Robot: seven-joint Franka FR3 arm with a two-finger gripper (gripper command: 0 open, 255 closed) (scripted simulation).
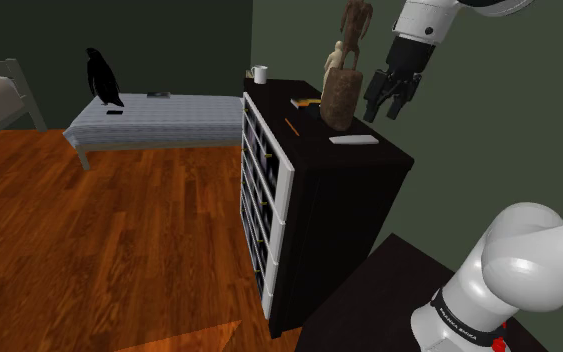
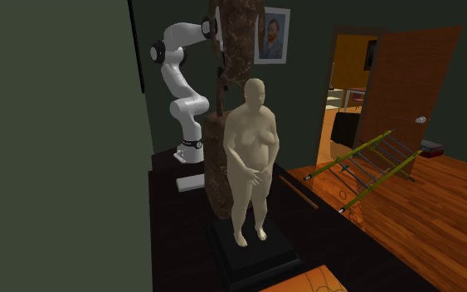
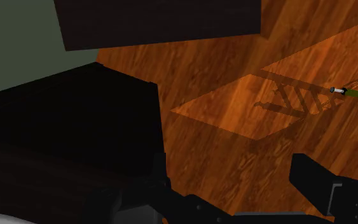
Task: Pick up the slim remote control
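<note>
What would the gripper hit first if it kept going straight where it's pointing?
Likely the floor, just past the dresser's edge: the wrist view shows floor ahead between the open fingers. Depth is unclear, so the gripper might clip the dresser.

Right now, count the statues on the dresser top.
2. A pale human figure nearest the second exterior camera; a taller brown statue right behind it. Others may be hidden behind them.
</note>
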